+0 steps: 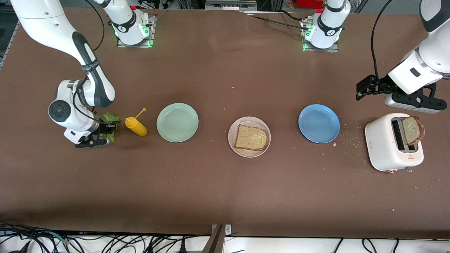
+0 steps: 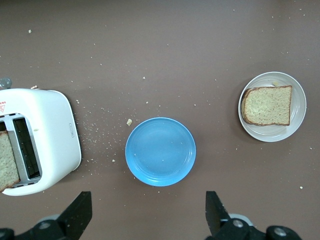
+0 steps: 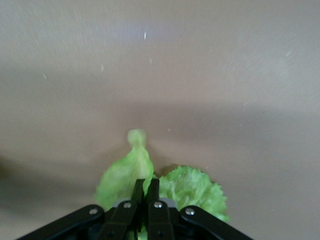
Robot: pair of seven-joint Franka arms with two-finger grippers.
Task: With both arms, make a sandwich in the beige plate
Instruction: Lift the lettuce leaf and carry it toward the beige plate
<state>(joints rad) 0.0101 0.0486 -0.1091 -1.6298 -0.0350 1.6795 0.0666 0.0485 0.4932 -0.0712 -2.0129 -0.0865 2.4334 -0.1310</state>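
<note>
The right gripper (image 3: 146, 187) sat low at mid-left of the front view, pinched tight on the lettuce (image 1: 109, 118) beside the bottle (image 1: 136, 127). The left gripper (image 2: 147, 217) hung wide open and empty over the table by the toaster (image 1: 393, 146), whose slot held a slice (image 1: 412, 130). Another slice (image 1: 250, 137) lay on the beige plate (image 1: 234, 130) at center.

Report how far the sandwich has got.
Done: one bread slice lies on the beige plate. In hand: the right gripper is shut on the lettuce at the right arm's end of the table, beside the yellow bottle. Left: lettuce onto the bread, then the second slice, standing in the toaster. The left gripper waits open above the table near the toaster.
</note>
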